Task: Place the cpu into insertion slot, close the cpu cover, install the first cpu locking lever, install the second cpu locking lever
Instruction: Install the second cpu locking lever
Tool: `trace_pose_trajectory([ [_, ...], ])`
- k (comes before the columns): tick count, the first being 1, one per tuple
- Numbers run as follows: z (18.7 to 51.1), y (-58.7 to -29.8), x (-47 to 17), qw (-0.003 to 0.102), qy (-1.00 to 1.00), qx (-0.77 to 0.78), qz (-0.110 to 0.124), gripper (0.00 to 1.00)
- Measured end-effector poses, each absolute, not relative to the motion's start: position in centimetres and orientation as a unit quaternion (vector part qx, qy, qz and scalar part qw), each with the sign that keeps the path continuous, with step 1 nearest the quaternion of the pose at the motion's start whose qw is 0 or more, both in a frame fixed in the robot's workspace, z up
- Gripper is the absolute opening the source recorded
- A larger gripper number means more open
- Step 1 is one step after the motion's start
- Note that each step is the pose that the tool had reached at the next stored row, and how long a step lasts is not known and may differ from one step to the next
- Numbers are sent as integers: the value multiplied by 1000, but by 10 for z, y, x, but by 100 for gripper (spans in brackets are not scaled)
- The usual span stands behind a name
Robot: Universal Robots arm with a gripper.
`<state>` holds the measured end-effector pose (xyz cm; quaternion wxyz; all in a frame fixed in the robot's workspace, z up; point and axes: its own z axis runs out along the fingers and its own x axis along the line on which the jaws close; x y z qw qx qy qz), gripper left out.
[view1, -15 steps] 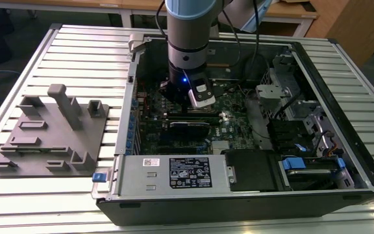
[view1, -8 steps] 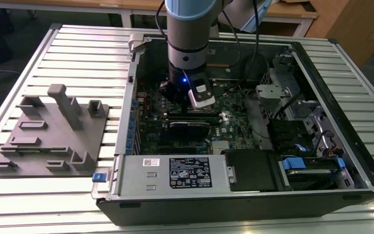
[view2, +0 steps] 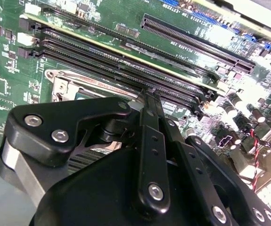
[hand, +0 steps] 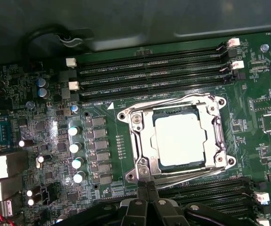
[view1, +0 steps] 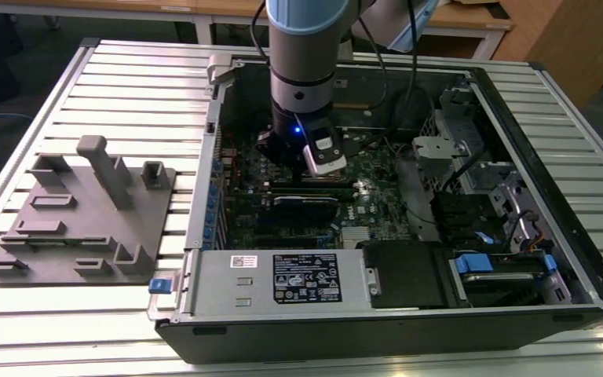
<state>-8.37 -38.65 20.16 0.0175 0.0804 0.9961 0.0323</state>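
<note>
Silver cpu sits in the insertion slot under the closed cpu cover. Gripper, pinched together and empty, touches the lever at the cover's 6 o'clock edge; slippage risks scratching the board.

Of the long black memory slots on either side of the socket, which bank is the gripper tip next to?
The gripper sits by the lower memory slots, at the cpu cover's edge; the upper memory slots lie across the cpu from it.

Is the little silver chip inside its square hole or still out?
In. The cpu lies flat in the insertion slot, with the cpu cover down around it.
</note>
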Motion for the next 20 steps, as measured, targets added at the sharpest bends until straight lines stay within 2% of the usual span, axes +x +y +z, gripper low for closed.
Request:
trace_pose_trajectory([
  [7, 201, -386, -84, 17, 996, 81, 44, 11],
  [20, 201, -390, -84, 16, 995, 81, 47, 11],
])
